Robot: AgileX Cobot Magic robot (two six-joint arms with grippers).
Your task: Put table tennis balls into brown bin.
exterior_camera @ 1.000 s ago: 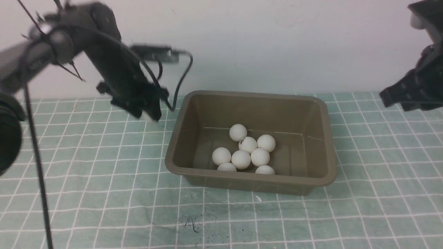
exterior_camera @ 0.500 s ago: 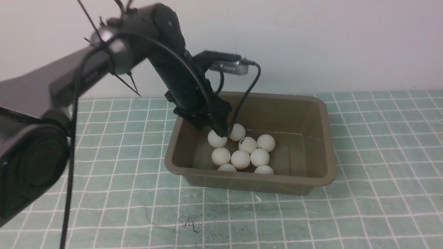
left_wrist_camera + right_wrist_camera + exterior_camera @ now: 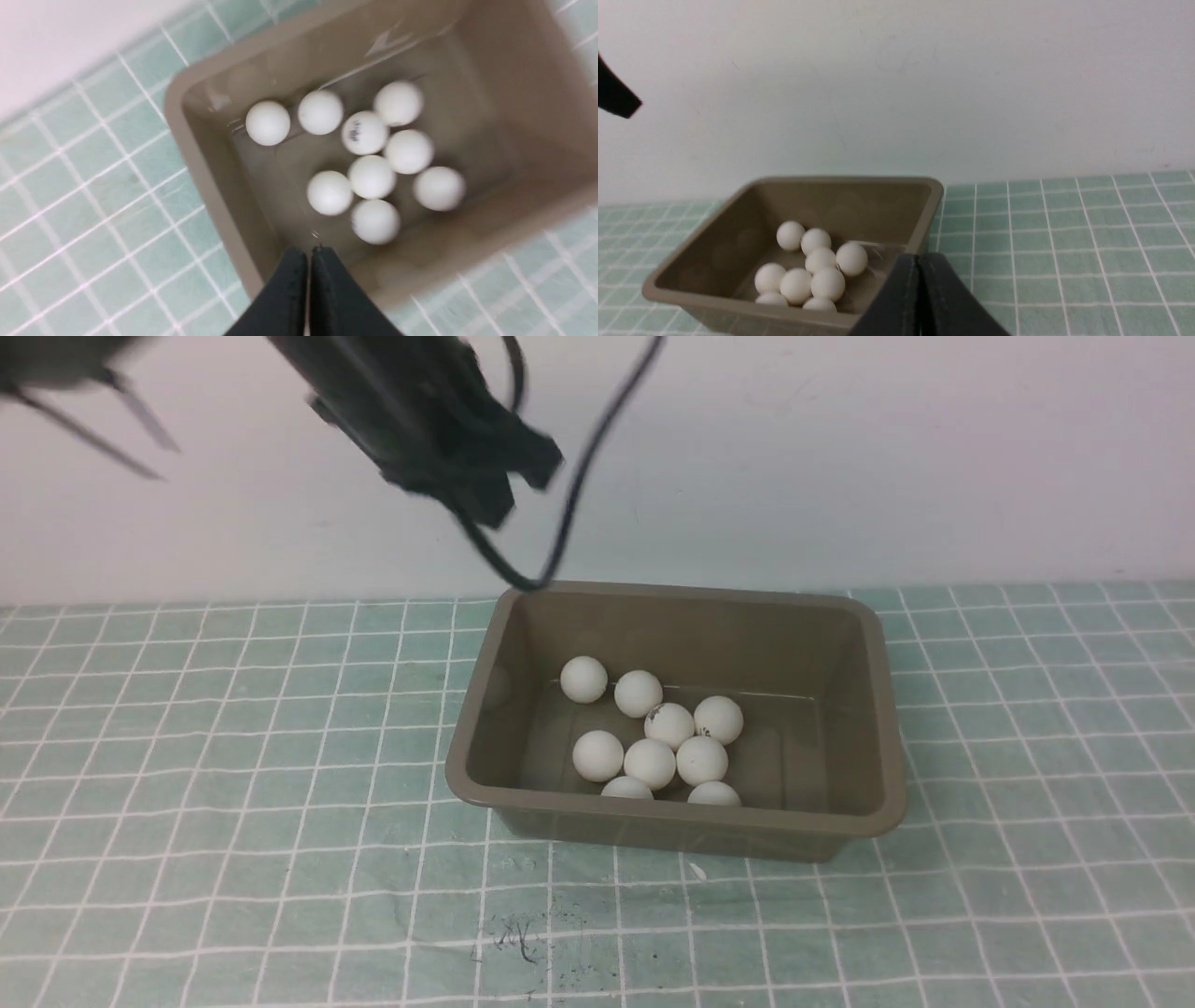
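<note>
The brown bin [image 3: 868, 709] stands on the green grid mat, with several white table tennis balls [image 3: 649, 763] resting on its floor. One ball [image 3: 583, 679] lies apart at the back left of the cluster. My left gripper [image 3: 495, 513] hangs high above the bin's back left corner, blurred; the left wrist view shows its fingers [image 3: 309, 254] pressed together, empty, over the bin [image 3: 196, 140] and the balls [image 3: 371, 176]. My right gripper [image 3: 919, 261] is also shut and empty, off to one side of the bin [image 3: 752, 196]. It does not appear in the front view.
The green mat with white grid lines [image 3: 233, 803] covers the table around the bin. A pale wall [image 3: 840, 457] rises right behind it. A black cable [image 3: 560, 541] dangles from the left arm down to the bin's back rim. Small dark marks [image 3: 518, 933] dot the mat in front.
The left gripper reached into the bin, released a ball at the back left of the cluster, shut, and rose high above the bin. The right gripper withdrew out of the front view.
</note>
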